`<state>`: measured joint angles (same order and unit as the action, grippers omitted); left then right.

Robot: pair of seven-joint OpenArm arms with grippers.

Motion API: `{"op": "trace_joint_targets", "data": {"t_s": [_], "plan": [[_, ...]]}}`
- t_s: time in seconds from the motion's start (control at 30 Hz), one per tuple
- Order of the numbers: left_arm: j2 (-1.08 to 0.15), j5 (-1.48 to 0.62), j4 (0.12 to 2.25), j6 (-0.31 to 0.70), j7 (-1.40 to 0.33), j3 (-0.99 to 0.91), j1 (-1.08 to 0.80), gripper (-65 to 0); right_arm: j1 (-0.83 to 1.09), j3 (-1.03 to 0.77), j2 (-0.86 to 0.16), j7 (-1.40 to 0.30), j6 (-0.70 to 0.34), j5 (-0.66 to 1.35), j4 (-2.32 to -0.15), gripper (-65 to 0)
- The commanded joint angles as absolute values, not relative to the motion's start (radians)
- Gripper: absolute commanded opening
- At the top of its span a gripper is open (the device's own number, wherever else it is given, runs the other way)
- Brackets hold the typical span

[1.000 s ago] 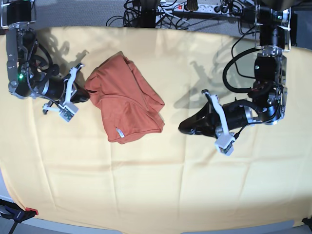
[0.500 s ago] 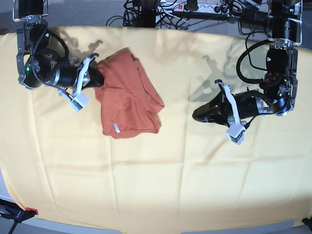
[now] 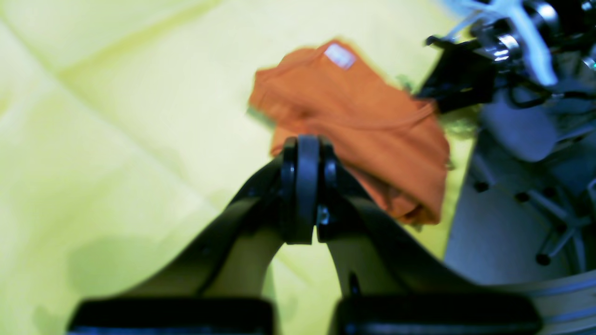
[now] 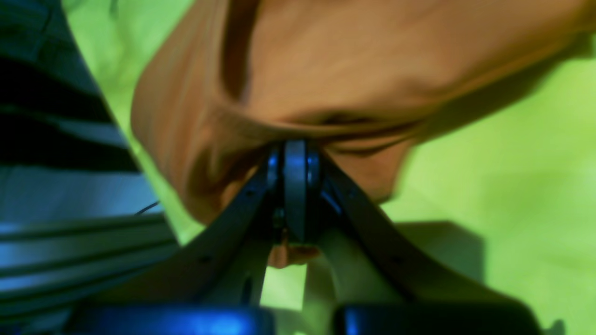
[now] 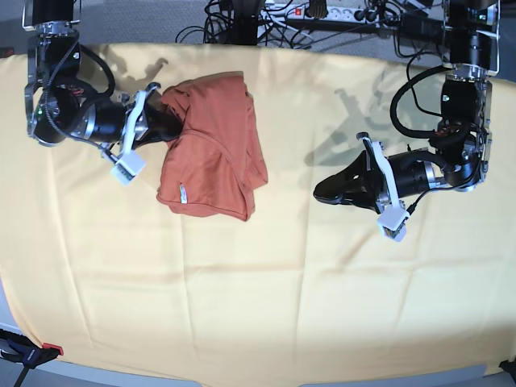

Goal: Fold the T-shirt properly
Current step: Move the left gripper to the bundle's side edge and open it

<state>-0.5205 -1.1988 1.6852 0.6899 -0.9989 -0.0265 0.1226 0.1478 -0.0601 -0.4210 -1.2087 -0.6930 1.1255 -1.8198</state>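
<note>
A: In the left wrist view, what do you see?
B: The left gripper point(image 3: 300, 195) is shut and holds nothing. The T-shirt point(image 3: 368, 125) sits in the upper middle, well apart from it.

A: And the right wrist view?
B: The right gripper point(image 4: 294, 186) is shut on the T-shirt point(image 4: 326, 70), pinching its edge.

A: And the base view?
B: The T-shirt point(image 5: 214, 145) lies bunched at upper left on the yellow cloth point(image 5: 282, 306) over the bench. I think it needs spreading flat first. The left gripper point(image 5: 326, 192) should come and grab another edge.
</note>
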Motion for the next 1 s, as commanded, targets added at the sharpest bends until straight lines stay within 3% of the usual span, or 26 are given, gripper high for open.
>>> {"op": "trace_joint_targets", "data": {"t_s": [0.0, 0.3, 0.5, 0.53, 0.63, 0.67, 0.87, 0.97], "plan": [[-0.533, -1.237, 1.700, 0.698, -0.978, -0.033, 0.142, -65.0, 0.129, -0.087, -0.435, -1.191, -0.698, 1.148, -1.847, -65.0], [-0.449, -1.215, 1.700, 0.698, -0.973, 0.009, 0.162, -65.0, 0.121, -0.153, -0.435, -1.202, -0.698, 1.114, -1.852, -65.0], [-0.382, -0.889, 1.695, 0.698, -0.802, 0.150, 0.218, -65.0, 0.121, -0.153, -0.435, -1.213, -0.698, 1.055, -1.852, -65.0], [-0.375, -0.844, 1.695, 0.698, -0.783, 0.184, 0.226, -62.3, 0.121, -0.153, -0.435, -1.215, -0.698, 1.050, -1.852, -65.0], [-0.348, -0.717, 1.695, 0.698, -0.756, 0.286, 0.245, -34.9, 0.121, -0.153, -0.435, -1.217, -0.698, 1.042, -1.852, -65.0], [-0.340, -0.671, 1.695, 0.668, -0.744, 0.316, 0.248, -30.1, 0.121, -0.153, -0.435, -1.217, -0.698, 1.040, -1.852, -65.0], [-0.295, -0.375, 1.670, 0.460, -0.628, 0.429, 0.247, -29.4, 0.121, -0.153, -0.435, -1.217, -0.698, 1.039, -1.852, -65.0], [-0.282, -0.292, 1.659, 0.377, -0.627, 0.438, 0.247, -29.4, 0.121, -0.153, -0.435, -1.216, -0.698, 1.039, -1.852, -53.8]]}}
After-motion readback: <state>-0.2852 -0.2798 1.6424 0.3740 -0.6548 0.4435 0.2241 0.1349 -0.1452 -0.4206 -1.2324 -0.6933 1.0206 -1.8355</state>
